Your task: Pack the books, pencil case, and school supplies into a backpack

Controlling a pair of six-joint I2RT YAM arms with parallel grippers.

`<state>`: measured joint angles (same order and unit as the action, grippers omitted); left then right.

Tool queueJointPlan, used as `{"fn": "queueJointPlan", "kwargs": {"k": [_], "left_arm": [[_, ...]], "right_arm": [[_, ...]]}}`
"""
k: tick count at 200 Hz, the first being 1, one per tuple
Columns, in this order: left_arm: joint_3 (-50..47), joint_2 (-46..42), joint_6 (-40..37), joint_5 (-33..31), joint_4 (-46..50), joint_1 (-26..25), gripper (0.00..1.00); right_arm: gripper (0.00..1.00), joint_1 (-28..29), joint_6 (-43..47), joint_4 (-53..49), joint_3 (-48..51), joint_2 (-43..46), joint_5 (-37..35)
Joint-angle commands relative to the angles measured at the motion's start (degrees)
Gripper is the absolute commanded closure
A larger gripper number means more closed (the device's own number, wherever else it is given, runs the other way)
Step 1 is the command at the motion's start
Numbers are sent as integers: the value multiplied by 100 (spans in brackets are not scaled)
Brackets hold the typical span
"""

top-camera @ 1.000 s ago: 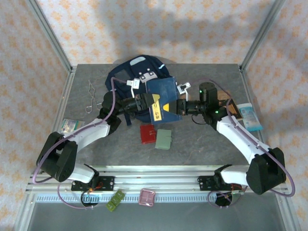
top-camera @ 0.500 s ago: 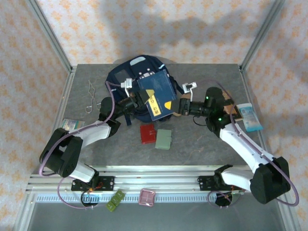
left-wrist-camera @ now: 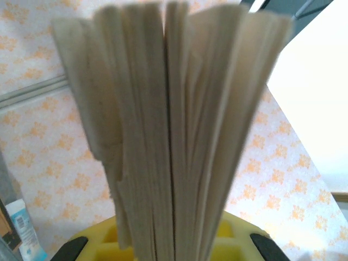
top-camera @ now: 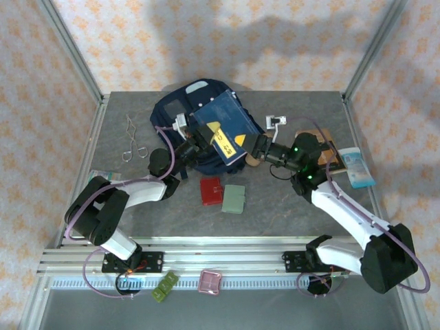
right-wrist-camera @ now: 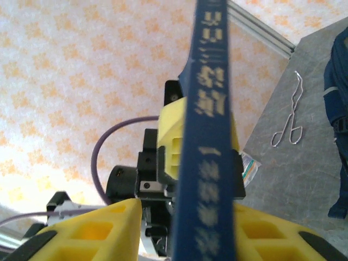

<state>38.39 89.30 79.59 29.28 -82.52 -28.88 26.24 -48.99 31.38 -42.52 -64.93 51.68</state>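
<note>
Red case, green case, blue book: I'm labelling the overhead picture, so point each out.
Red case (top-camera: 210, 190): top view, middle of its lid.
Green case (top-camera: 234, 199): top view, middle of its face.
Blue book (top-camera: 227, 118): top view, its cover.

My left gripper (left-wrist-camera: 174, 247) clamps a book (left-wrist-camera: 168, 125) at its lower edge. Its cream pages fan upward, slightly blurred, from between my yellow fingers (left-wrist-camera: 106, 239). Behind is a patterned wall (left-wrist-camera: 38, 147), with a light-blue packet (left-wrist-camera: 24, 231) at bottom left.
</note>
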Motion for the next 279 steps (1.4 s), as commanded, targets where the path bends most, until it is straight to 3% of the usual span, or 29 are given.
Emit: {"fn": "queueJointPlan", "kwargs": {"k": [1, 21, 33, 39, 67, 80, 98, 119, 154, 174, 246, 279], "left_arm": [[-24, -89, 27, -298, -546, -81, 100], [-114, -200, -99, -488, -437, -77, 100], [-82, -229, -192, -421, -301, -81, 100], [-61, -237, -215, -391, -247, -75, 100], [-99, -316, -415, -233, 132, 45, 60], [-86, -462, -815, -111, 949, 170, 49], [185, -797, -2183, -221, 3051, 294, 48], [1087, -862, -3980, -1005, 5914, 269, 43], [2527, -25, -5597, -2093, 8068, 226, 40], [3286, 642, -6415, -3084, 8863, 40, 40], [5617, 2871, -7624, -4151, 10518, -215, 36], [5857, 3197, -7959, -4320, 10680, -261, 33]], "right_arm": [[67, 59, -102, 214, -63, -171, -268], [68, 57, -87, 122, -30, -214, -280], [97, 57, 1, 26, -17, -190, -343], [100, 57, 100, -138, -55, -175, -409], [100, -9, 461, -828, -208, -24, -813], [100, -205, 504, -987, -213, 122, -896], [100, -587, 548, -1311, -221, 389, -1025], [100, -941, 734, -1819, -234, 703, -1354], [100, -1304, 902, -2308, -188, 917, -1764], [100, -1402, 909, -2285, -48, 959, -1777], [100, -1605, 1151, -2433, 109, 1014, -1757], [100, -1617, 904, -2017, 422, 958, -1543]]}}
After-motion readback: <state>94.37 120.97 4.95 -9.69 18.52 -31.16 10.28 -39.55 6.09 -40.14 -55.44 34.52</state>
